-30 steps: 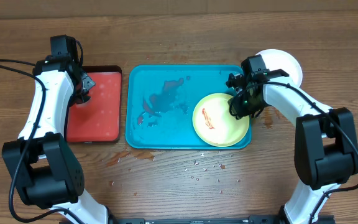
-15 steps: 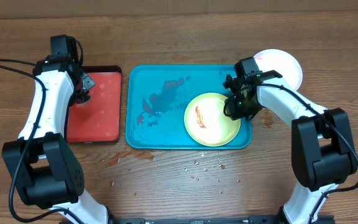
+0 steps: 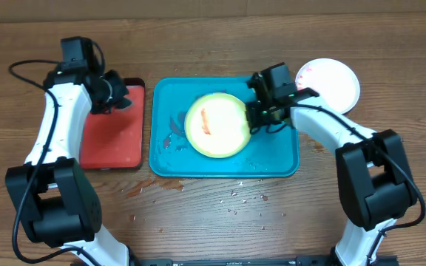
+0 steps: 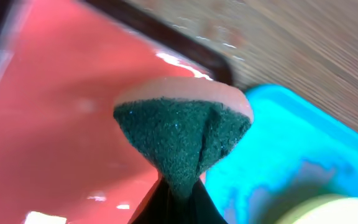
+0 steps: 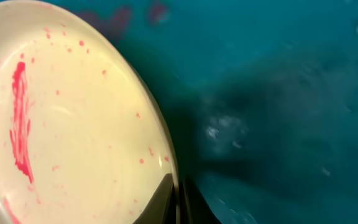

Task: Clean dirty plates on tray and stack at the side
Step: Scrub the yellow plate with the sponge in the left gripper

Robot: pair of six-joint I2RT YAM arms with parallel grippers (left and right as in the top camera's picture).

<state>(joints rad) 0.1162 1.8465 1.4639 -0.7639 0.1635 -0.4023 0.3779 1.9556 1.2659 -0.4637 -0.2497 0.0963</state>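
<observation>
Gripping a sponge with the left claw (image 4: 174, 204), pinching a plate rim with the right claw (image 3: 256, 118).
Left claw is closed on the sponge (image 4: 182, 132), green scouring face toward the wrist camera and pale pink layer behind it. It hangs over the right edge of the red tray (image 3: 109, 144), near the teal tray (image 3: 167, 157). The yellow-green plate (image 3: 217, 124) sits over the middle of the teal tray, with 1 long red smear (image 5: 20, 118) plus fine red specks. Wet reddish patches show on the tray floor left of the plate. Right claw is clamped on that plate's right rim. 1 white plate (image 3: 333, 81) with a red trace lies on the surface (image 3: 390, 59) just right of the teal tray.
</observation>
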